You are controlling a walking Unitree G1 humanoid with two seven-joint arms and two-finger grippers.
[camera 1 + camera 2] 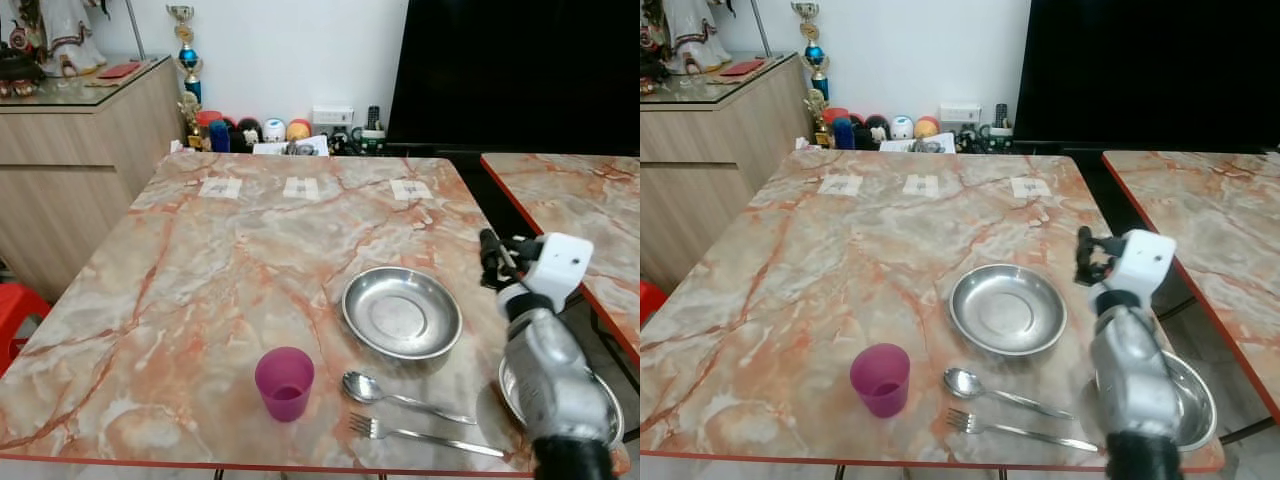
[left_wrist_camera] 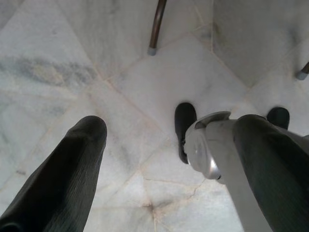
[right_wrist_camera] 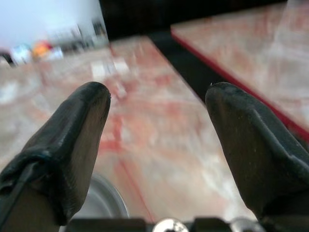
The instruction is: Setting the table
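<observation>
Hovering my right gripper [image 3: 157, 116] over the right edge of the pink-veined marble table [image 1: 200, 260], fingers spread wide, nothing held. My silver right arm [image 1: 545, 370] rises from the near right corner and covers part of a second round steel dish [image 1: 610, 410] that sits at that corner. In my right wrist view the blurred rim of a steel dish [image 3: 104, 203] shows low between the two black fingers [image 3: 72, 145].

Shallow round stainless-steel plate [image 1: 402, 312] sits right of table centre, empty. Steel spoon [image 1: 400, 393] lies just in front of it, bowl to the left, handle running right. Steel fork [image 1: 420, 433] lies parallel, nearer the table edge, tines left. Small magenta plastic cup [image 1: 285, 383] stands upright left of the spoon, apart from it.

Three white paper labels [image 1: 301, 187] lie in a row at the far side of the table. Another marble table with red edge [image 1: 570, 210] stands to the right across a dark gap.

My left gripper [image 2: 159, 150] hangs idle, pointing down at pale floor tiles [image 2: 96, 58], fingers apart, holding nothing.
</observation>
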